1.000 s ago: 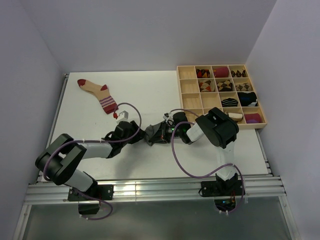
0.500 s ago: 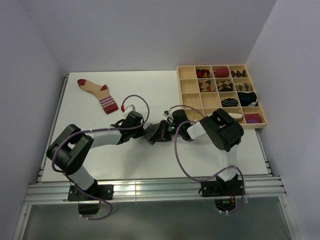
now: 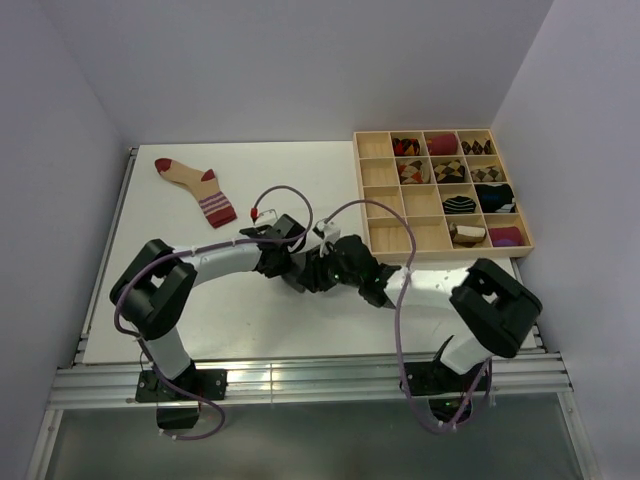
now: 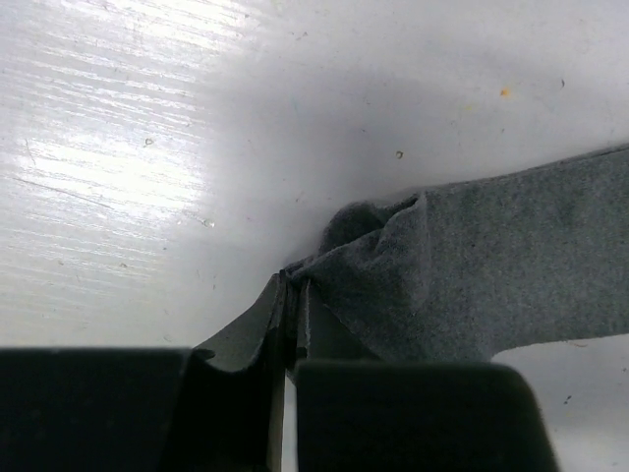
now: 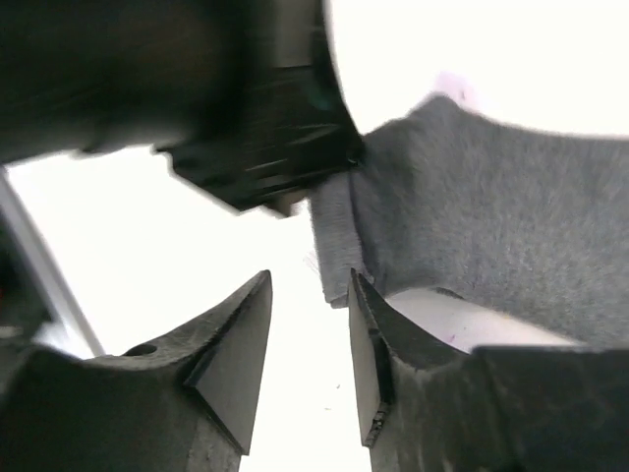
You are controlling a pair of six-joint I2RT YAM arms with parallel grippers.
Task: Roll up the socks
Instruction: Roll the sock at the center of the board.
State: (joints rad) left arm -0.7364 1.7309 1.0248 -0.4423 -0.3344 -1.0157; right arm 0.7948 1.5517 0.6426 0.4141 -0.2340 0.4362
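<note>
Two socks show from above: a beige fabric sock with dark-red toe and striped cuff lies far-left on the white surface, toe pointing away, cuff nearer. A plain grey fabric sock sits mid-surface, mostly hidden between the arms. Left wrist view: the left hand is pinched closed on its bunched edge, the length running right, cut off. Right wrist view: the right hand stands parted, gripping nothing, the sock's end just beyond.

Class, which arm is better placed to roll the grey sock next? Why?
Left: the left gripper is shut on the edge of the grey sock; the right gripper is open beside it, holding nothing.
</note>
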